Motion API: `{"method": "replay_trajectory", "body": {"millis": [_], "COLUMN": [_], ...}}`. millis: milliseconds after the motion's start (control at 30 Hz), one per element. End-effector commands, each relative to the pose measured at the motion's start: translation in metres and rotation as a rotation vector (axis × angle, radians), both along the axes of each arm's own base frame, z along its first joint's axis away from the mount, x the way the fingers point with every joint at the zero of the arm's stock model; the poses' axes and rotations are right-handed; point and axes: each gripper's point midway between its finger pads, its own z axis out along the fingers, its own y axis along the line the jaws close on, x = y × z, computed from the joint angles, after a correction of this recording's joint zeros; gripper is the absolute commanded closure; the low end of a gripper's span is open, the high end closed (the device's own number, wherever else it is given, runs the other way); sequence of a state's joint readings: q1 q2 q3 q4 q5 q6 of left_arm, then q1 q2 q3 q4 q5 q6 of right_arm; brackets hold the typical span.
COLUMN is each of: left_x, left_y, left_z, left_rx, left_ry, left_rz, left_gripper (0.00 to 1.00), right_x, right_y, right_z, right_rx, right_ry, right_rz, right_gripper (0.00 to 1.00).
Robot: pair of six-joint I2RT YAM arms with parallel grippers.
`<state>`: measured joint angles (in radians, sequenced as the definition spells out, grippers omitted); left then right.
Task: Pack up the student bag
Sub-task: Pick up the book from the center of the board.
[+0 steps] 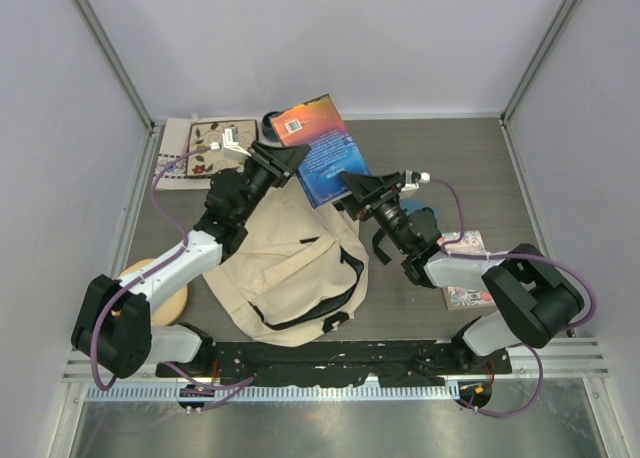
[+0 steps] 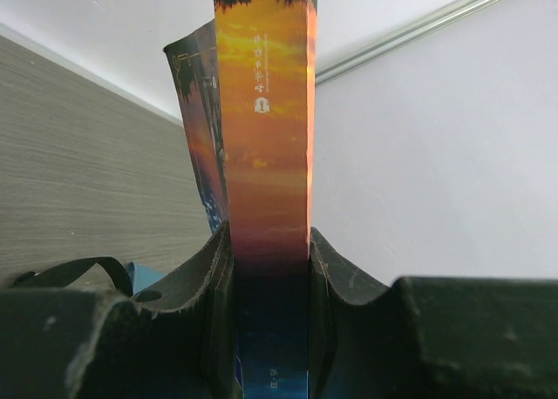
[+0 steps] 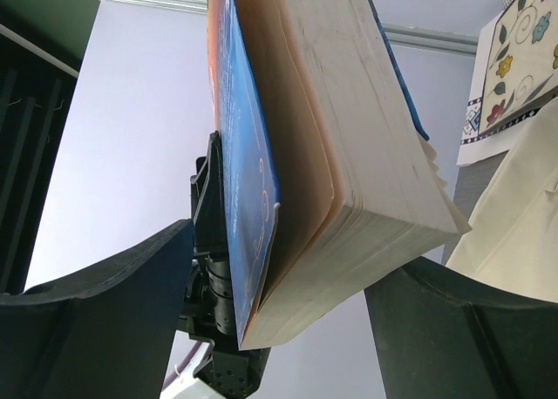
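The cream student bag (image 1: 290, 268) lies in the middle of the table, black straps at its front; its cream fabric shows at the right edge of the right wrist view (image 3: 523, 216). My left gripper (image 1: 289, 160) is shut on the spine of a thick orange-and-blue book (image 1: 322, 146) and holds it up above the bag's far end. In the left wrist view the gripper (image 2: 266, 255) clamps the book's spine (image 2: 263, 129) from both sides. My right gripper (image 1: 368, 186) is open, and in the right wrist view (image 3: 283, 273) the book's lower page corner (image 3: 349, 181) hangs between its fingers.
A flower-patterned book (image 1: 205, 148) lies at the back left, also in the right wrist view (image 3: 514, 59). A round wooden object (image 1: 165, 290) sits at the left. A small booklet (image 1: 466, 270) and a blue item (image 1: 422, 218) lie right of the bag. Walls enclose three sides.
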<state>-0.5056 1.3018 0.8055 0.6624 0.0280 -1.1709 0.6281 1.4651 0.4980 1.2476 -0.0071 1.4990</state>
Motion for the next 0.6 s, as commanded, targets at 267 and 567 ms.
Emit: {"method": "replay_trajectory", "body": {"millis": [267, 567], "left_x": [-0.017, -0.025], "left_y": [0.008, -0.004], "left_z": [0.057, 0.027], "left_rx": [-0.115, -0.039], "left_ry": [-0.183, -0.120], "left_rz": [0.004, -0.056], "left_gripper": [1.00, 0.87], "right_x": [-0.039, -0.038], "right_y": [-0.029, -0.025], "right_z": [0.116, 0.116], "right_rx": [0.246, 0.184], "right_ry": [-0.343, -0.362], "right_rz": [-0.004, -0.011], "right_gripper": [0.41, 0.94]}}
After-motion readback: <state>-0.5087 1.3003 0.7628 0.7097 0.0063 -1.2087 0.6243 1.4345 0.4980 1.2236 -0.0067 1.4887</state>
